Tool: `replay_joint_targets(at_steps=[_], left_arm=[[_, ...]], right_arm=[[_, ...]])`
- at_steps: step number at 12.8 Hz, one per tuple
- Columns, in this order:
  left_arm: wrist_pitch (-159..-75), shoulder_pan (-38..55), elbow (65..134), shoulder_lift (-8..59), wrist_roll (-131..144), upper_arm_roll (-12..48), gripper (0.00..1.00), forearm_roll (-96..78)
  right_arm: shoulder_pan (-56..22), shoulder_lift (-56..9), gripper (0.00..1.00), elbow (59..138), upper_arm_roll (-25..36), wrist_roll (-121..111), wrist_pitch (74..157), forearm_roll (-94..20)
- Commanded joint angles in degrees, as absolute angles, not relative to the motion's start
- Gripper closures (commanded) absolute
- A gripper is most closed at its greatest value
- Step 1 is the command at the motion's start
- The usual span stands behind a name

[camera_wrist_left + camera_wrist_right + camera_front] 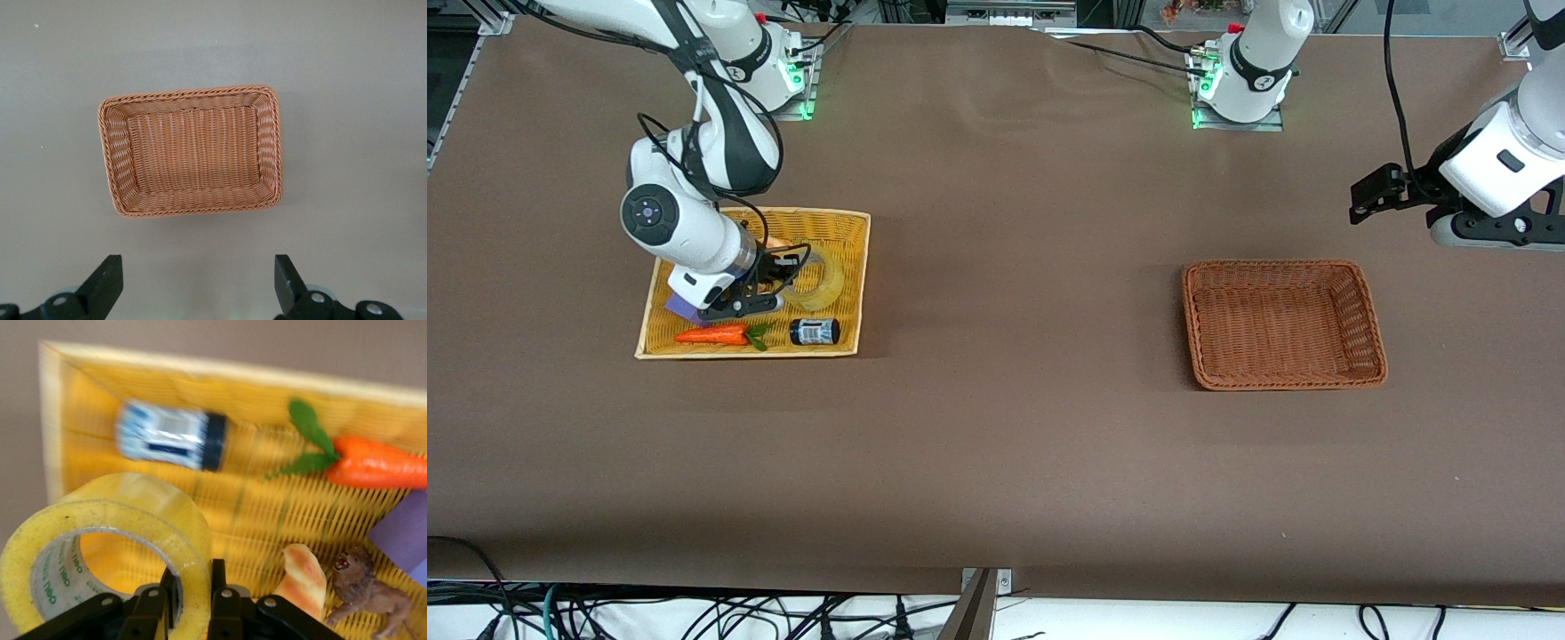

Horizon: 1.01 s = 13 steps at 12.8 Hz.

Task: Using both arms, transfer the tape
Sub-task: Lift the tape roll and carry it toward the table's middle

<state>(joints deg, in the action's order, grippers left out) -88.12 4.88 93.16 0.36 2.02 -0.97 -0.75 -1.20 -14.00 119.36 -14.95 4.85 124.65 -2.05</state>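
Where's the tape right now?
The tape is above the yellow tray at the right arm's end of the table, farther from the front camera than the jar, with the right gripper's jaws clamped on its wall.

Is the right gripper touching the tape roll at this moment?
Touching. In the right wrist view the right gripper pinches the wall of the tape, one finger inside the core and one outside, over the yellow tray.

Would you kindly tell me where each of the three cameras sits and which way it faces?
Front view: high across the table, facing both arms' bases; shows the right pincer above the yellow tray and the left pincer in the air.
Left wrist view: looks down on the empty brown basket; open fingertips show.
Right wrist view: close over the tray, pincer shut on the tape.
Shared: the front view also shows the basket, tape, carrot and jar.
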Motion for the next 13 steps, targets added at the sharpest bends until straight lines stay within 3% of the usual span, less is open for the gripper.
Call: replay_joint_targets(at_steps=[1,9,13], left_arm=[[-87.5,4.7,93.3,-0.4,1.1,-0.9,0.00,-1.7],[-87.5,4.7,93.3,-0.4,1.1,-0.9,0.00,-1.7],[-87.5,4.7,93.3,-0.4,1.1,-0.9,0.00,-1.7]], right_arm=[[-3.1,-19.9,1.00,106.5,-19.1,10.9,115.1,-4.8],[-26.1,-34.9,1.00,90.7,-19.6,45.1,116.4,-1.4],[-33.2,-43.0,1.00,87.7,-19.7,60.0,124.7,6.7]])
